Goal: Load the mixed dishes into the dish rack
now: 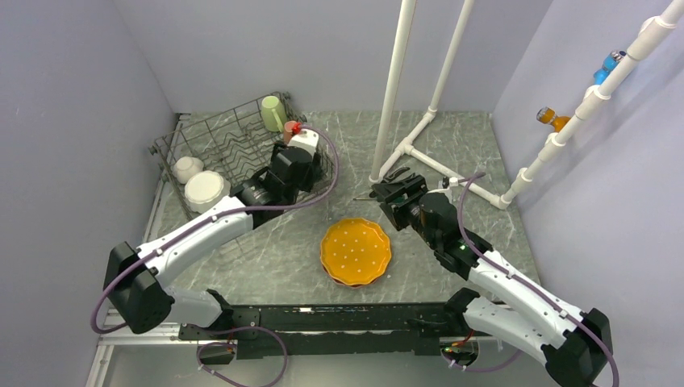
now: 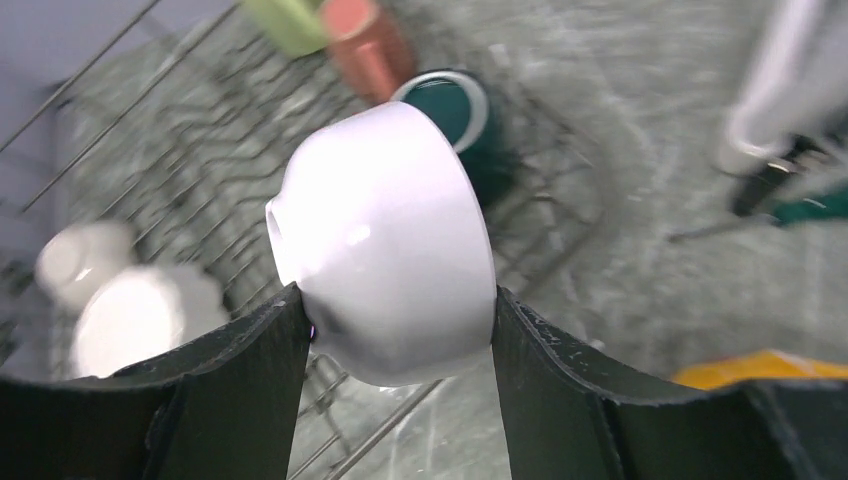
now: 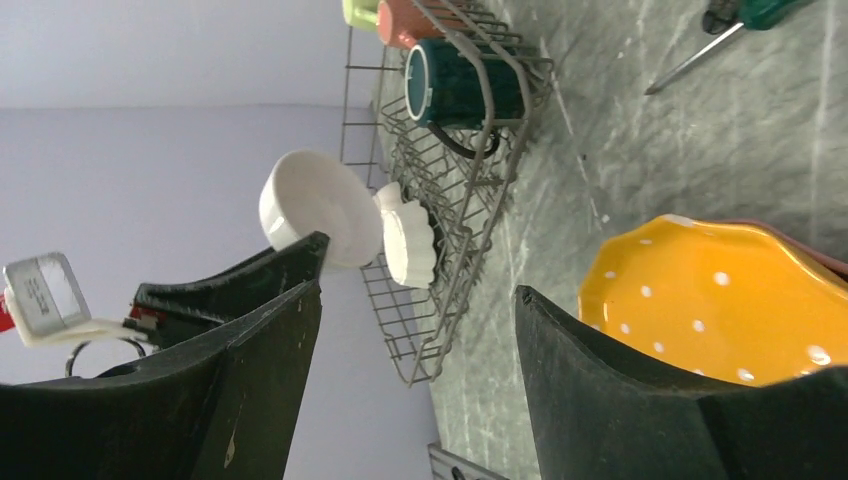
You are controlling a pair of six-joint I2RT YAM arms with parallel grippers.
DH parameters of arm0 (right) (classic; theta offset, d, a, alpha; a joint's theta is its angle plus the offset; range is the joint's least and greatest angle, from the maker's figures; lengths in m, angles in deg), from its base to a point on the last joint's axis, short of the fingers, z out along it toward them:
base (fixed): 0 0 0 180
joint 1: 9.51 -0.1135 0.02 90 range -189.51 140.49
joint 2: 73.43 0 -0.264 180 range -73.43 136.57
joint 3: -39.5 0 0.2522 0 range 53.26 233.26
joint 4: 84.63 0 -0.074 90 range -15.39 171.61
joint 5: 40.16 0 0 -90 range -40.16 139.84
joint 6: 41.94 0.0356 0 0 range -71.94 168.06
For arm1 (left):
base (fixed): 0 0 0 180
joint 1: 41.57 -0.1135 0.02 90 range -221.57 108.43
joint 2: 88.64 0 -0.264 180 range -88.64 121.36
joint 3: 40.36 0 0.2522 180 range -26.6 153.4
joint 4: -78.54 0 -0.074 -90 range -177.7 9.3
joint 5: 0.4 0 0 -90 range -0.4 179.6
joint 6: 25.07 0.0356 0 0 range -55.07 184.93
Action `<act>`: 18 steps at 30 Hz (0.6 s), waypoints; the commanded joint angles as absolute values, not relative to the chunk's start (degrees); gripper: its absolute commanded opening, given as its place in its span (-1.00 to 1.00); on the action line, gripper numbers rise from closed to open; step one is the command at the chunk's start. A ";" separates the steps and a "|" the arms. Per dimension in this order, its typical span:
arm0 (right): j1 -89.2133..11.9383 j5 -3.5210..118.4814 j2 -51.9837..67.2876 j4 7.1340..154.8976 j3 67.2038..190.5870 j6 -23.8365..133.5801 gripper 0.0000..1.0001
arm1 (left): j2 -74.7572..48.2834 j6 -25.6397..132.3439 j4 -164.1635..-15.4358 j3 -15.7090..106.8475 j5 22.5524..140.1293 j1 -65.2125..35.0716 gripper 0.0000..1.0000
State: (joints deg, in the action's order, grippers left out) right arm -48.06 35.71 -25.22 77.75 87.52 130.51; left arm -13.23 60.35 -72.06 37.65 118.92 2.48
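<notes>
Up close, our left claw (image 2: pixel 398 305) clamps the white bowl (image 2: pixel 385 230) over the dish rack (image 1: pixel 230 145), with a teal mug (image 2: pixel 455 110) racked beyond it. Our right claw (image 3: pixel 420 275) hangs open and empty above the tabletop (image 1: pixel 452 145), near the orange dotted plates (image 1: pixel 356 252).

No text, brand or number can be read anywhere. A small white tag (image 3: pixel 38 290), off to the left of the right gripper (image 3: pixel 420 270) in its wrist view, bears print too blurred to make out.
</notes>
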 commanded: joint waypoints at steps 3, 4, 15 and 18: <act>-47.65 33.22 -29.11 71.47 88.89 129.24 0.43 | -7.26 40.97 -53.21 47.70 144.47 -1.13 -1.00; -47.58 32.90 -29.73 70.72 88.89 129.19 0.43 | -6.07 37.74 -49.93 48.79 144.63 -2.35 -1.00; -47.38 28.60 -37.27 66.37 88.24 125.50 0.41 | -0.40 29.06 -37.99 51.45 139.05 -11.14 -1.00; -47.38 28.15 -38.65 66.49 87.54 123.79 0.41 | -1.11 28.81 -35.06 50.47 137.04 -13.84 -1.00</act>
